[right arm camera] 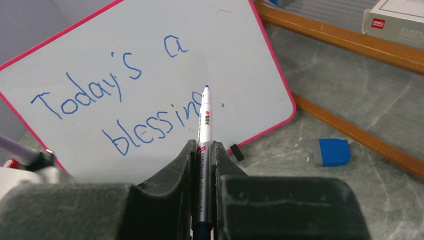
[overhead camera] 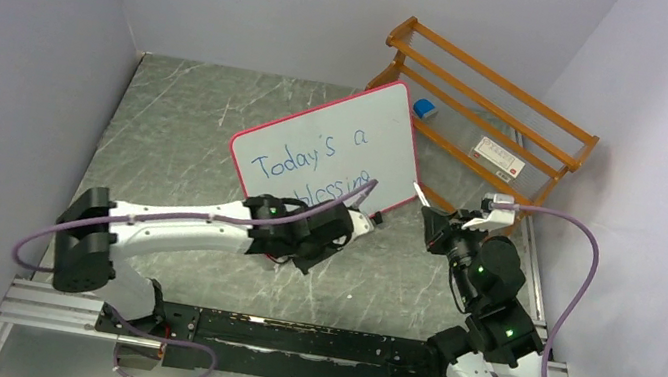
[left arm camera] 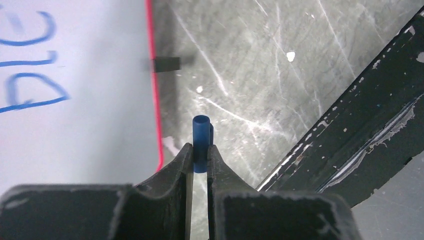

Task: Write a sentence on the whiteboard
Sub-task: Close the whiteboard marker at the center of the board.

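Whiteboard: one (overhead camera: 338, 139), on the middle-far part of the table (overhead camera: 178, 123). Its long axis runs from near left to far right in the top view.
Sentence: one (right arm camera: 125, 105), in two blue lines, "Today's a" above "blessing.". Both slant up along the board's long axis. From above, the left arm covers part of the lower line.
Marker: one (right arm camera: 205, 120), clamped between the closed fingers of the right gripper (right arm camera: 204, 150). Its long axis lies along the fingers and its tip points at the end of "blessing". Whether the tip touches the board, I cannot tell.
Cap: one blue cap (left arm camera: 201, 142), pinched in the left gripper (left arm camera: 200, 155), just off the board's red rim and over the table.
Rack: one wooden rack (overhead camera: 495, 103), close behind the board's far right corner, holding one white box (overhead camera: 498, 154).
Blue blocks: two, one (right arm camera: 331, 151) on the table by the rack's low rail, one on the rack by the board's far right corner.
Room: bare table lies left of the board and in front of it. Walls close off the left, far and right sides.
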{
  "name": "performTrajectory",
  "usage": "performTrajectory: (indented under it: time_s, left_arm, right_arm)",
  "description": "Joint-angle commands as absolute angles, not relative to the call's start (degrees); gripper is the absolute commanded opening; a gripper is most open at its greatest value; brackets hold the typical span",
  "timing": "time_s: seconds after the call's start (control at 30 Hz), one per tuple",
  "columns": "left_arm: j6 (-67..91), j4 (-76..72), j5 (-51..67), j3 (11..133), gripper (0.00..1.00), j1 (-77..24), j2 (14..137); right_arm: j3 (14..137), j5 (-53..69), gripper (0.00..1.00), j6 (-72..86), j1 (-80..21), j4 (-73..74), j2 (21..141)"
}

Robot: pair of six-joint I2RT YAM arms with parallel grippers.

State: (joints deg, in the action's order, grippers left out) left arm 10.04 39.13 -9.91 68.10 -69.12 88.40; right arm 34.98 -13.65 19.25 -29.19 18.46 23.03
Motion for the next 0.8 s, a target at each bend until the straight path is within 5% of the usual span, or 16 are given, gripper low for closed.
performTrajectory:
  time_s: [0.0,0.27,0.77]
  left_arm:
    - [5.15,44.13,-18.64,71.12,0.05,-69.43,82.65]
    - [-6.70,46.39,-26.22,73.81,0.05,-69.43,73.91]
    - [-30.50,46.83,-21.10,74.24,0.05,-69.52,62.35]
  right_arm:
    - [34.62,-9.13,0.00,19.07,-28.91,16.41,23.04]
    - [34.90,5.15,0.00,18.76,-28.90,12.05,22.65]
    - [36.27,32.23,0.00,20.98,-28.90,1.31,27.02]
